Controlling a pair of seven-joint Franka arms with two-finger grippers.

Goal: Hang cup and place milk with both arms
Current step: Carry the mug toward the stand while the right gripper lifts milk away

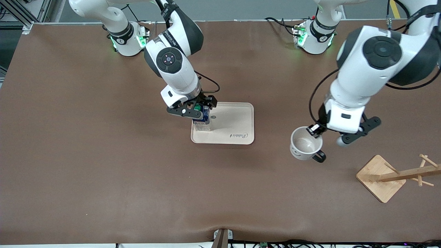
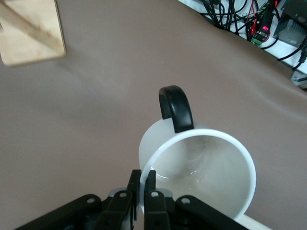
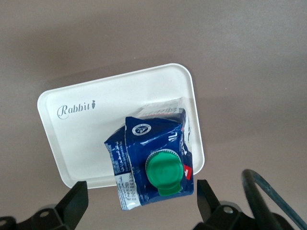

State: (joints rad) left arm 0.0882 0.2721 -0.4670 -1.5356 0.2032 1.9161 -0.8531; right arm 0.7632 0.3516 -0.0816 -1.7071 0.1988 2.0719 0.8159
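Observation:
The milk [image 1: 202, 121], a dark-blue carton with a green cap, stands on the cream tray [image 1: 234, 124] at the edge toward the right arm's end. My right gripper [image 1: 196, 109] is over the carton's top with its fingers spread wide on either side of it, not touching. The right wrist view shows the carton [image 3: 153, 160], the tray [image 3: 91, 139] and the open gripper [image 3: 141, 191]. My left gripper [image 1: 315, 131] is shut on the rim of the white cup [image 1: 305, 144], with the cup's black handle [image 1: 319, 156] pointing away from the gripper. The left wrist view shows the fingers [image 2: 151, 184] pinching the cup's [image 2: 201, 167] wall.
A wooden cup rack [image 1: 396, 175] with pegs stands on a square base near the left arm's end of the table, nearer the front camera than the cup. Its base shows in the left wrist view [image 2: 29, 33]. Brown table mat all around.

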